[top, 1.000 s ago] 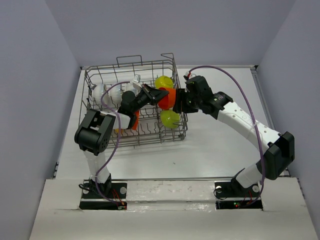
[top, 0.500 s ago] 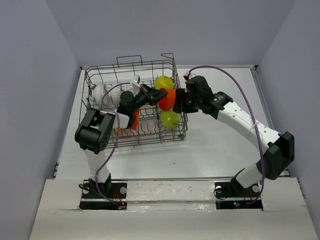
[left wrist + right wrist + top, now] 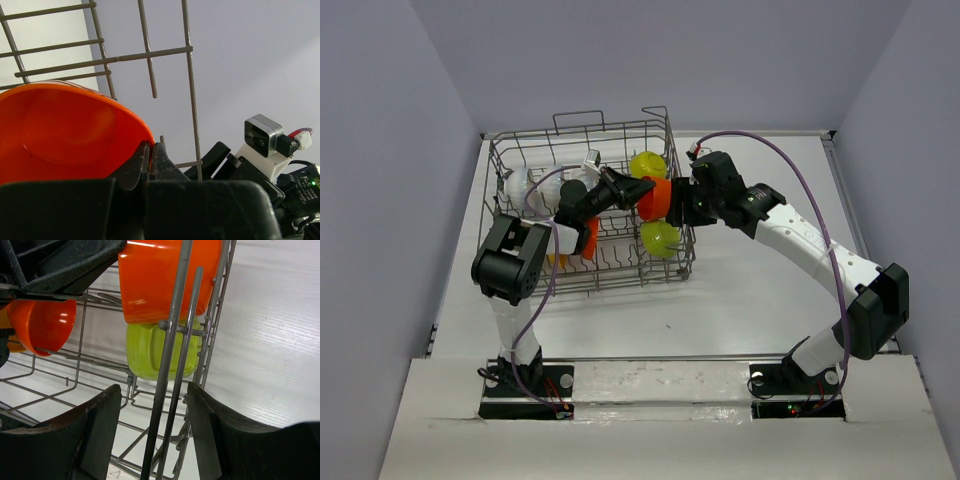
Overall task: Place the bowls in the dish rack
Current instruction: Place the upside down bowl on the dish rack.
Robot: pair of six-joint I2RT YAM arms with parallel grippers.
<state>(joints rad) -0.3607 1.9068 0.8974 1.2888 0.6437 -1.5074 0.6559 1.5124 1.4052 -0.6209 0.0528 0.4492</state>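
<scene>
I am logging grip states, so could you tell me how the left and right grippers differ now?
The left gripper is shut, pinching the rim of the red-orange bowl; the right gripper is open, holding nothing. The left gripper reaches into the dish rack; the right gripper's fingers straddle upright wires of its side. Both are black and point at that bowl.

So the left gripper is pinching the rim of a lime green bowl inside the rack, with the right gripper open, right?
No: the left gripper is pinching an orange bowl, not a lime green one, as the left wrist view shows. The right gripper is open.
</scene>
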